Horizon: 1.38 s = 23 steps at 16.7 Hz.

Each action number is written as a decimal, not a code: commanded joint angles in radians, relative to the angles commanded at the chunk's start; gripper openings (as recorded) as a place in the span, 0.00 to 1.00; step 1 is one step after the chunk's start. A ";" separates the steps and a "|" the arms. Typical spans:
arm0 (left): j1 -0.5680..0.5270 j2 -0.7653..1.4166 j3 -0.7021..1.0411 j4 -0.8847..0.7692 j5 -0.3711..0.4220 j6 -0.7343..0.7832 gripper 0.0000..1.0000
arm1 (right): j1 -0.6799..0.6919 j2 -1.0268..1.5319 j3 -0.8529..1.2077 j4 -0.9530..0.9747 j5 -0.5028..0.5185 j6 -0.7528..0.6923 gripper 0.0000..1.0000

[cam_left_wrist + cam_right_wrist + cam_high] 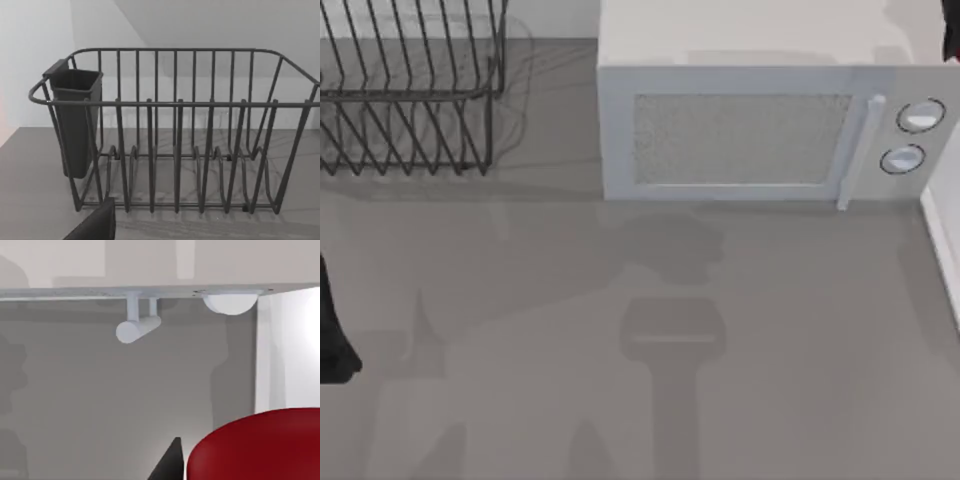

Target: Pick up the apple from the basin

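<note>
The apple (260, 447), glossy red, looms large and very close in the right wrist view, cut off by the picture's edge. A dark part of my right gripper (170, 465) stands right beside it; whether it touches the apple I cannot tell. A white wall (290, 350), seemingly the basin's, rises just behind the apple. In the top view a white rim (942, 250) runs along the table's right edge. My right arm (952, 35) shows as a dark sliver at the far right back. My left arm (335, 330) is parked at the left edge.
A white microwave (760, 120) stands at the back centre-right; its handle (137, 327) and a knob (230, 302) are near my right gripper. A dark wire dish rack (410, 90) with a cup holder (75, 120) stands at the back left, in front of my left gripper (95, 225).
</note>
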 joint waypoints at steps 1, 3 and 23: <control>0.000 0.000 0.000 0.000 0.000 0.000 1.00 | 0.067 -0.022 -0.035 0.010 0.000 0.076 0.00; 0.000 0.000 0.000 0.000 0.000 0.000 1.00 | 0.186 -0.057 -0.128 0.031 0.004 0.206 0.00; 0.000 0.000 0.000 0.000 0.000 0.000 1.00 | 0.454 -0.063 -0.639 0.326 0.046 0.400 0.00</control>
